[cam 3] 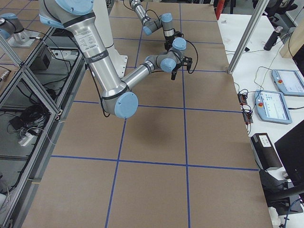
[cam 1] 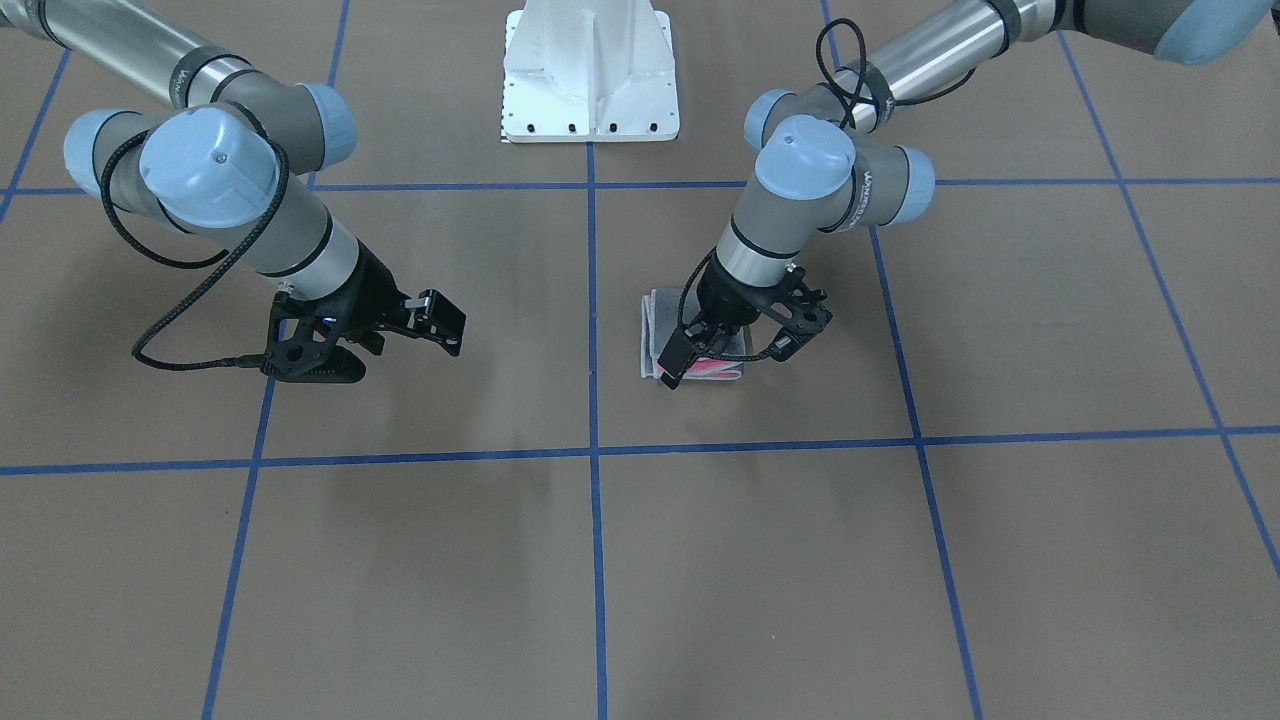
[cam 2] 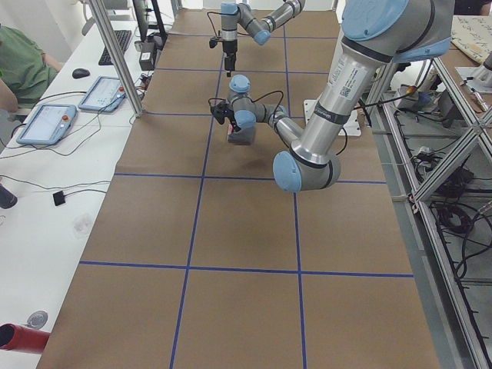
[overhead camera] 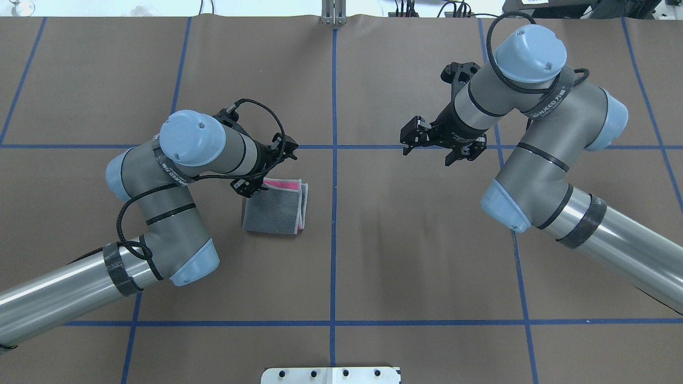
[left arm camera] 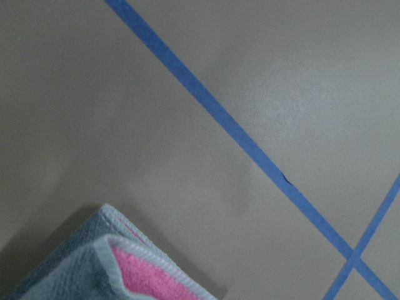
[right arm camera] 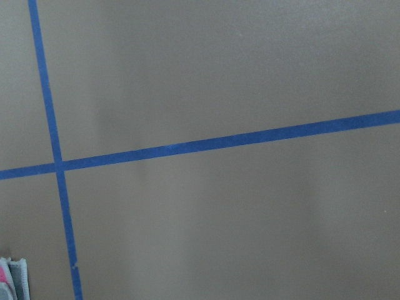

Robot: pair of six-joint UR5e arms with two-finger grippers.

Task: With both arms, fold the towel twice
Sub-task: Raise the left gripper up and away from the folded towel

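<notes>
The bench [overhead camera: 416, 256] is covered in brown paper divided by blue tape lines [overhead camera: 333, 240], with a white pedestal [cam 1: 590, 70] bolted at the robot's side. The right arm [overhead camera: 539, 133] reaches over the robot's right half, and the left arm [overhead camera: 176, 176] bends over the left half. The towel [overhead camera: 272, 210] lies flat just left of the centre tape line as a small folded packet. It is dark grey on top, with a pink strip along its far edge. The left gripper [cam 1: 690, 350] hangs over the towel's far edge; it is spread, not pinching cloth. The right gripper [overhead camera: 410, 140] is well apart from the towel, above bare paper, with its jaws spread.
</notes>
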